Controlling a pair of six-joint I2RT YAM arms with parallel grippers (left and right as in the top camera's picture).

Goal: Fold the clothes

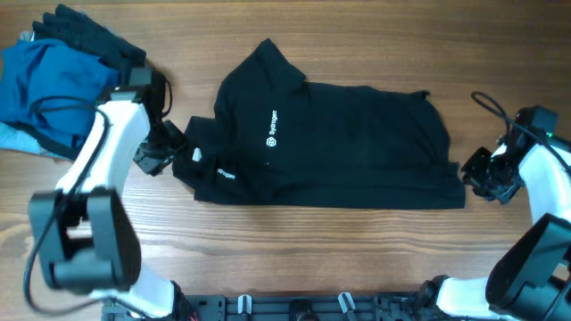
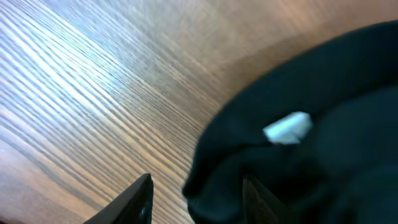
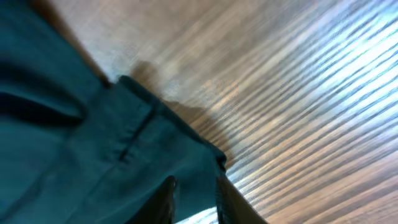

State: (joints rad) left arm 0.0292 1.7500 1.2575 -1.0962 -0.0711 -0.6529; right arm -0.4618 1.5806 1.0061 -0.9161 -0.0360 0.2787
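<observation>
My left gripper (image 2: 198, 190) gapes around the shirt (image 1: 339, 143) edge, holding nothing; my right gripper (image 3: 194, 193) opens beside the hem by the bench (image 1: 357, 259) right edge. Move the left gripper in over the shirt.

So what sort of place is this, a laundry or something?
Probably a robotics lab, not a laundry: the left arm and right arm flank a wooden table, a black shirt spread between them, a clothes pile beside.
</observation>
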